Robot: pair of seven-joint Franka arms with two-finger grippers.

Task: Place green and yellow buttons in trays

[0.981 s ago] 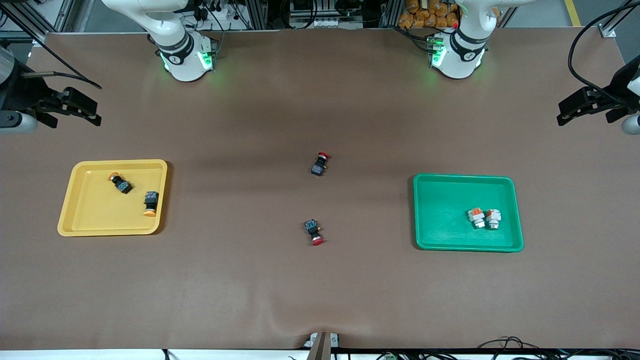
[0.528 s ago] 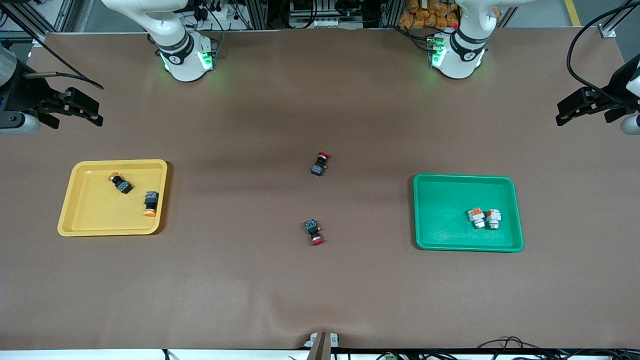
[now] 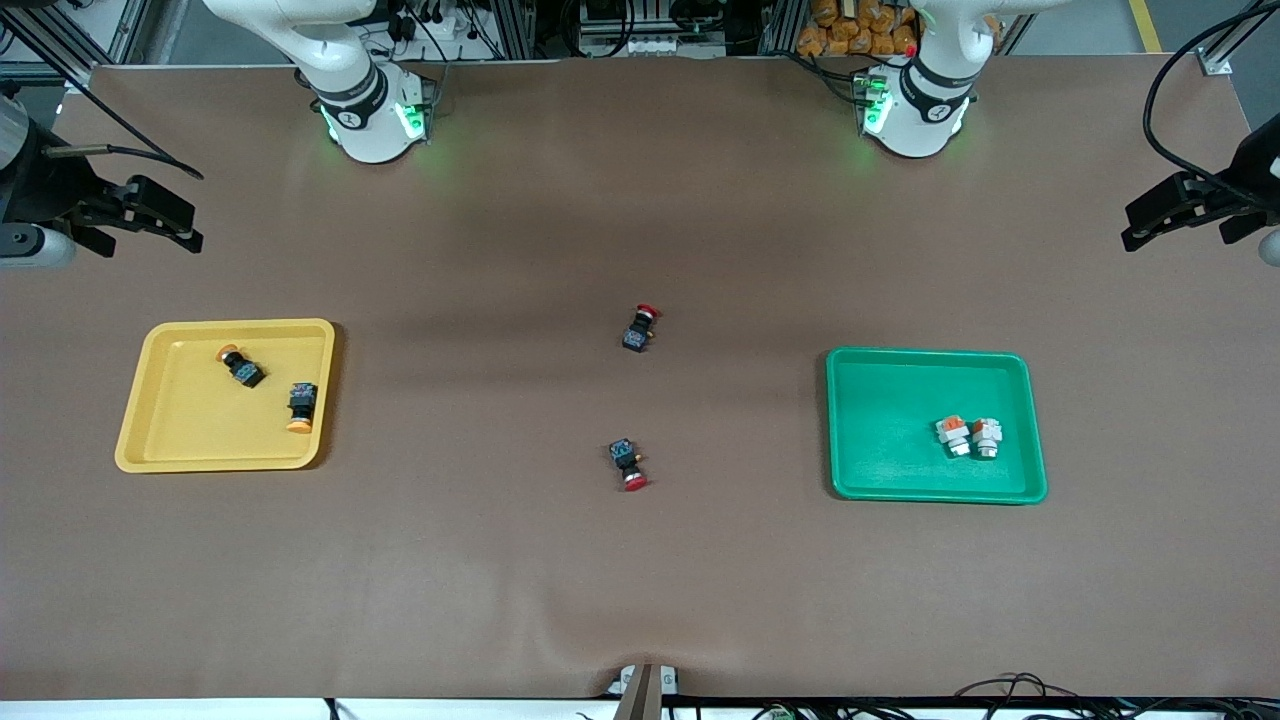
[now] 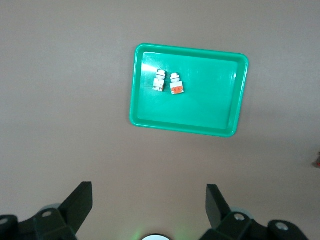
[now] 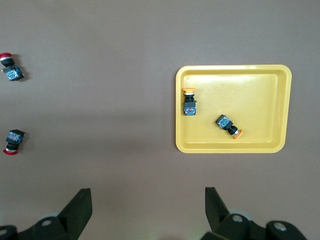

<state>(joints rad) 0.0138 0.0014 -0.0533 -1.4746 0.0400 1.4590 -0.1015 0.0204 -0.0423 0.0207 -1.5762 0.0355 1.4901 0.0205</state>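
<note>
Two white and orange buttons (image 3: pixel 966 436) lie side by side in the green tray (image 3: pixel 880 420); they also show in the left wrist view (image 4: pixel 168 83) in the tray (image 4: pixel 210 100). Two black yellow-capped buttons (image 3: pixel 240 366) (image 3: pixel 300 406) lie in the yellow tray (image 3: pixel 180 420), also in the right wrist view (image 5: pixel 190 104) (image 5: pixel 228 126) (image 5: pixel 260 90). My left gripper (image 3: pixel 1150 222) is open and empty, high at the left arm's end of the table (image 4: pixel 149 200). My right gripper (image 3: pixel 170 222) is open and empty, high at the right arm's end (image 5: pixel 148 200).
Two black buttons with red caps lie on the brown table between the trays, one (image 3: pixel 640 328) farther from the front camera, one (image 3: pixel 628 466) nearer. They also show in the right wrist view (image 5: pixel 11 69) (image 5: pixel 13 142).
The left gripper has barely moved. The right gripper has barely moved. Buttons and trays have not moved.
</note>
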